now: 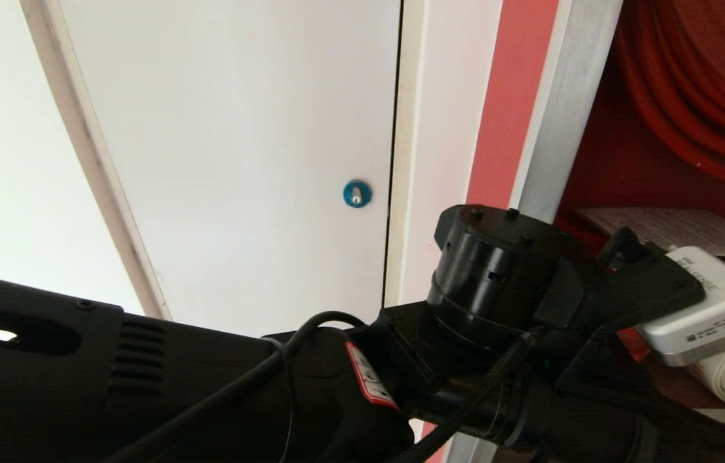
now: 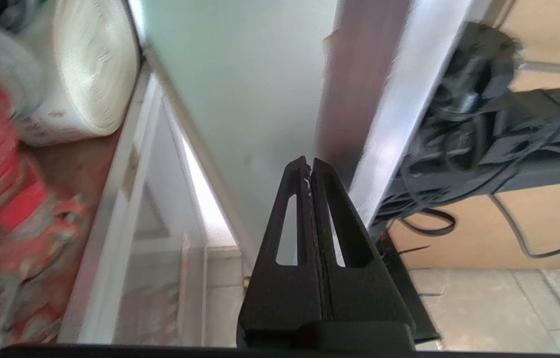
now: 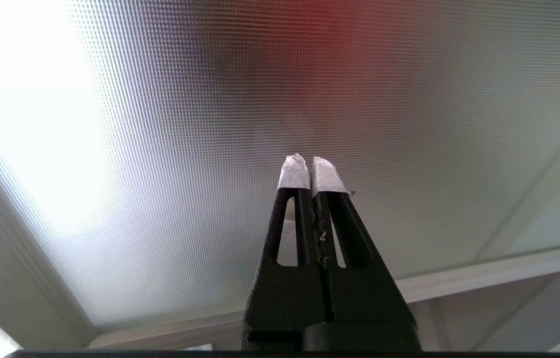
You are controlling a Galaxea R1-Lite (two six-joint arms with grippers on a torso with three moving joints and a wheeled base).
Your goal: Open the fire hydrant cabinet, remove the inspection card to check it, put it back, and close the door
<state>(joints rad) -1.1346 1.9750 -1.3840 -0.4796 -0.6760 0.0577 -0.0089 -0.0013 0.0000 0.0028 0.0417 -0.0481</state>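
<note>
Left of the left tool (image 2: 308,166), whose fingers are pressed together on nothing, hangs the white door with the blue lock (image 1: 357,193), the open fire hydrant cabinet (image 1: 658,161) with its red hose lies just right, while the right tool (image 3: 309,166), likewise closed and empty, faces a ribbed translucent panel (image 3: 210,124).

My head view looks from close range at a white panel door (image 1: 227,161) with a blue lock (image 1: 357,193); the fire hydrant cabinet (image 1: 558,103) fills its right side and my left arm (image 1: 143,386) blocks the lower part. The left wrist view looks along the cabinet's silver frame (image 2: 399,99) towards the floor, sharing the white hose roll (image 2: 86,74) with the head view. The right wrist view sits very near a textured translucent panel (image 3: 210,124).
</note>
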